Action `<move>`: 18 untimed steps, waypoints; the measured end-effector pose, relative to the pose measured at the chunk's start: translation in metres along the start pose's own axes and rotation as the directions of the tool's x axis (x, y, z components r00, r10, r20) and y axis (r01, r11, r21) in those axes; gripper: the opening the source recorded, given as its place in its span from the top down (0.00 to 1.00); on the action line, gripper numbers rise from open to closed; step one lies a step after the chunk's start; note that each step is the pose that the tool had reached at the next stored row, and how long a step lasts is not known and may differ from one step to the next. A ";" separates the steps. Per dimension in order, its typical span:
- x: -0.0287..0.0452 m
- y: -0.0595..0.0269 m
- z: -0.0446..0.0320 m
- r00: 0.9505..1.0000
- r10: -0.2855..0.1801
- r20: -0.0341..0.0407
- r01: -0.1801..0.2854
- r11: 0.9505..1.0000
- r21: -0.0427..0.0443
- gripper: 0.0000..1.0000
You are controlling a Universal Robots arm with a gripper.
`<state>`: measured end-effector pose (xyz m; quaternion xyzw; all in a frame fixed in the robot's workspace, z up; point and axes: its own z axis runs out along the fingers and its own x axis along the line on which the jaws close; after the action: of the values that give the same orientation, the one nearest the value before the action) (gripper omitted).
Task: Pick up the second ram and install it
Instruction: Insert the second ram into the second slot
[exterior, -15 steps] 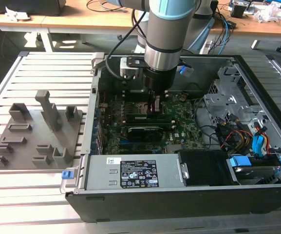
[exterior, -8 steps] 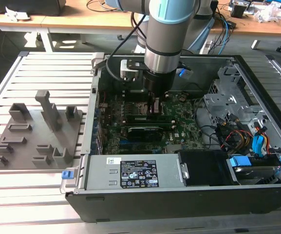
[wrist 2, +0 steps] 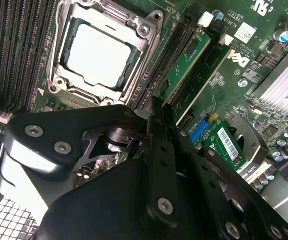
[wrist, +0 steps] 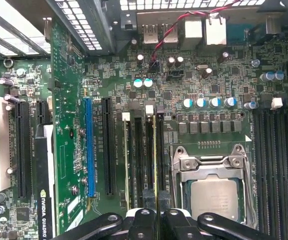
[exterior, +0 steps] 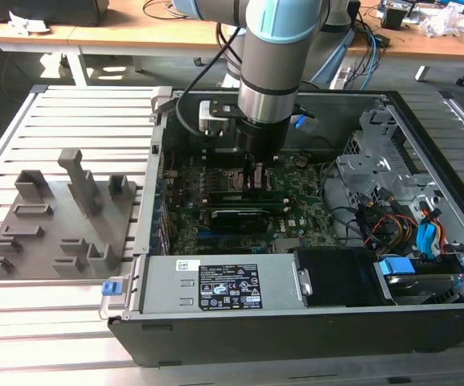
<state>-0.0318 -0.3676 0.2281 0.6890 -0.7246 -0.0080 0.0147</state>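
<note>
The black end effector fills the foreground in both wrist views, its two fingers pressed close together on the top edge of the second ram. In the first wrist view that thin stick runs edge-on away from the fingertips, standing in line with the memory slots just beside the CPU socket frame. Whether it is fully seated I cannot tell. In the second wrist view another green memory stick stands in a slot on the far side of the socket's slot bank, near a finned heatsink.

In the exterior view the arm reaches straight down into the open computer case, with the end effector low over the motherboard (its tips are hidden behind the wrist). To the exterior view's left, on the slatted metal surface, sits the grey holder tray with upright posts, right beside the case.
</note>
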 end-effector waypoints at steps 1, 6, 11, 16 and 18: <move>0.0000 0.0001 -0.0004 1.000 0.000 0.000 0.000 1.000 0.000 0.87; 0.0004 0.0003 -0.0075 1.000 0.000 0.000 0.000 1.000 0.001 0.87; 0.0049 0.0001 -0.0094 1.000 -0.003 0.000 0.003 1.000 0.002 0.87; 0.0049 0.0002 -0.0071 1.000 -0.003 0.000 0.003 1.000 0.002 0.87; 0.0049 0.0006 -0.0063 1.000 -0.003 0.000 0.003 1.000 0.002 0.87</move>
<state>-0.0325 -0.3723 0.2344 0.6899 -0.7237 -0.0073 0.0143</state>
